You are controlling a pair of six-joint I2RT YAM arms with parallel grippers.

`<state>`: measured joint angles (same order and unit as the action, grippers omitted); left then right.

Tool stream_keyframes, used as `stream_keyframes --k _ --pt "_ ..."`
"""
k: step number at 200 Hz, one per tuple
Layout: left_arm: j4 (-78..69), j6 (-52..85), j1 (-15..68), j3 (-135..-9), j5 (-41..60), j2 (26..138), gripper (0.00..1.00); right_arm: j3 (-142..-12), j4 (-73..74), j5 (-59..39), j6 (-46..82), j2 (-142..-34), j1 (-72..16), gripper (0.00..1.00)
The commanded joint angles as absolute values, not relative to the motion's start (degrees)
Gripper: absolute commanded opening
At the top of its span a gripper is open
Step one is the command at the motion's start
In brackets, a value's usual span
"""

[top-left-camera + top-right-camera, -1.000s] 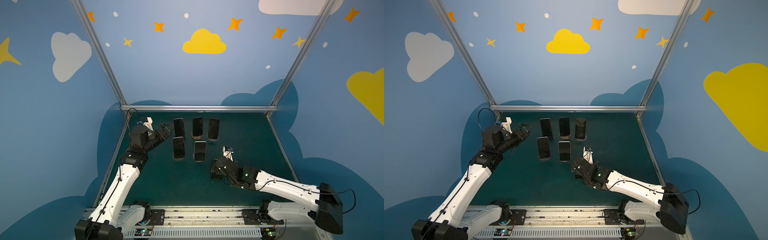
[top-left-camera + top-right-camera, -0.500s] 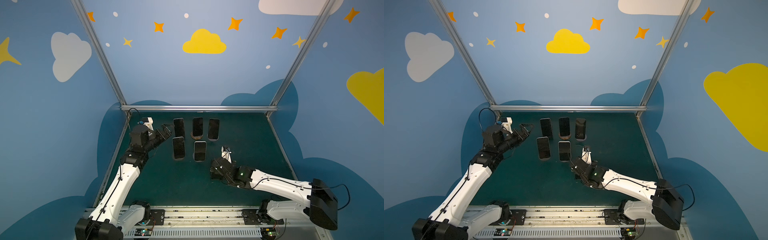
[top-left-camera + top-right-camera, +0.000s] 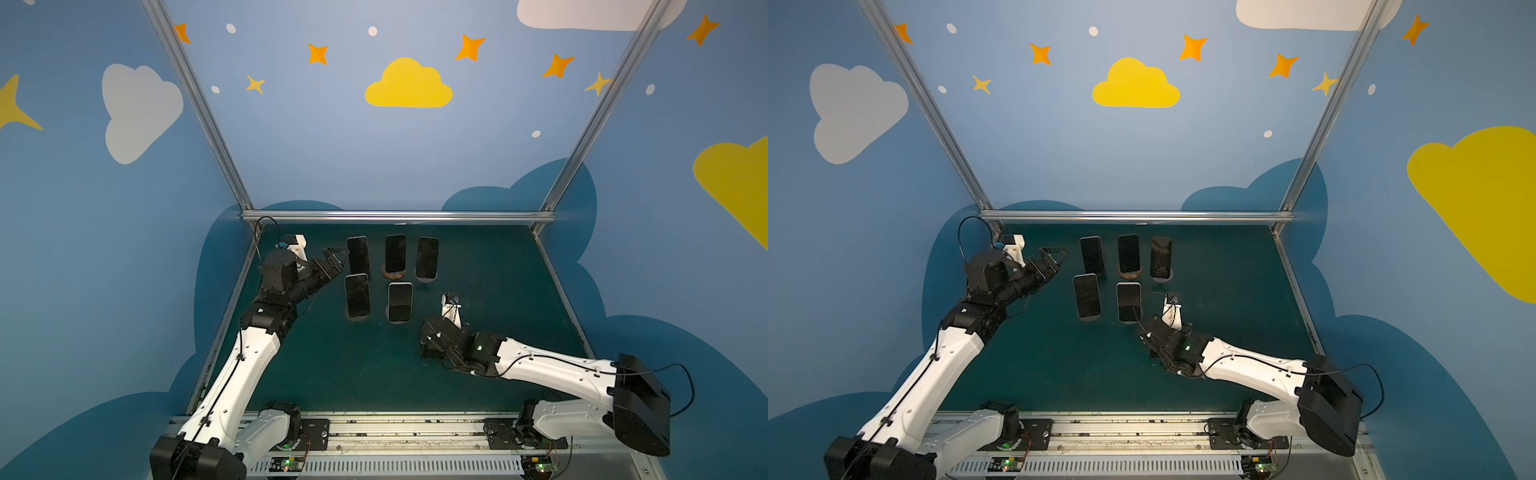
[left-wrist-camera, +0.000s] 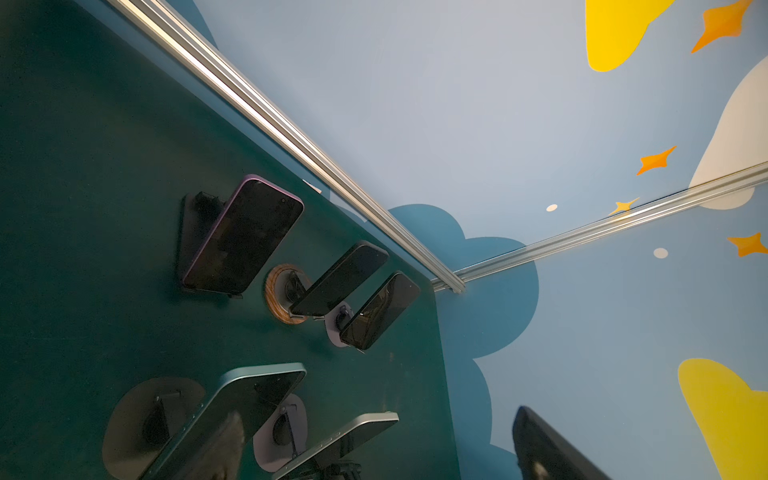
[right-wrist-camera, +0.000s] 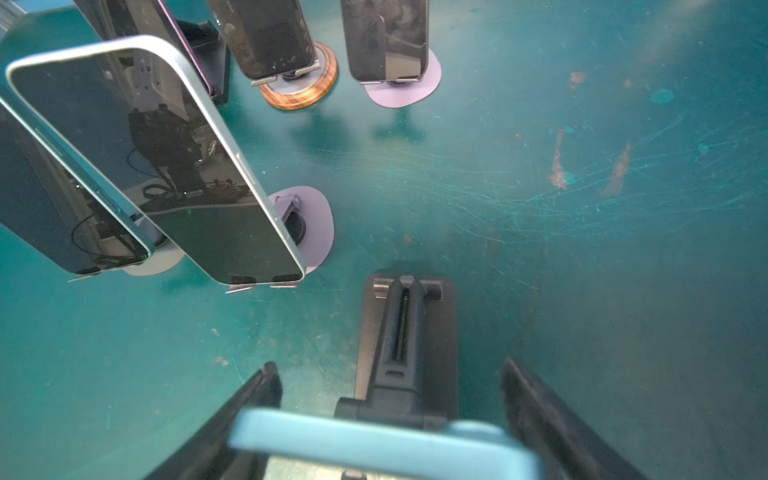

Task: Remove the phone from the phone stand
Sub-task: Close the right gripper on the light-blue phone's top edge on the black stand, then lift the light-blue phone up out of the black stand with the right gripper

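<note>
In the right wrist view a light-blue-edged phone (image 5: 374, 440) rests on a black folding phone stand (image 5: 409, 332). My right gripper (image 5: 395, 386) straddles it, with one finger (image 5: 262, 386) on each side, close to the phone's ends and still apart. In both top views the right gripper (image 3: 430, 343) (image 3: 1150, 332) hangs low over the mat at front centre and hides that phone. My left gripper (image 3: 334, 259) (image 3: 1054, 257) is open and empty, beside the back-left phone (image 3: 358, 254).
Several other dark phones lean on stands in two rows: a wooden-ringed stand (image 5: 299, 93), a lilac-based one (image 5: 399, 89), and a silver-framed phone (image 5: 166, 166) just left of the right gripper. An aluminium rail (image 3: 395, 216) bounds the back of the green mat (image 3: 498, 291).
The right arm has shifted slightly to the left. The left arm has stayed put, open.
</note>
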<state>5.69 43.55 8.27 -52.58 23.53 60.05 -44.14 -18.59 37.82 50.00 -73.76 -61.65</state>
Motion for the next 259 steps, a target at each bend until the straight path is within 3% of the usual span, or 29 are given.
stream_keyframes --k 1,103,206,259 --pt "4.48 43.36 8.42 -52.00 24.02 60.40 1.00 -44.14 -18.69 37.61 49.43 -74.43 -61.87 0.81" --pt "4.99 43.32 8.37 -52.19 24.13 61.12 1.00 -48.70 -24.52 36.11 48.20 -74.91 -61.94 0.67" --pt "4.44 43.28 8.53 -52.03 24.48 61.13 1.00 -49.58 -28.74 38.53 45.20 -70.21 -62.14 0.63" --pt "4.00 43.40 8.75 -51.96 25.09 61.36 1.00 -44.62 -20.39 39.46 38.41 -64.00 -62.14 0.62"
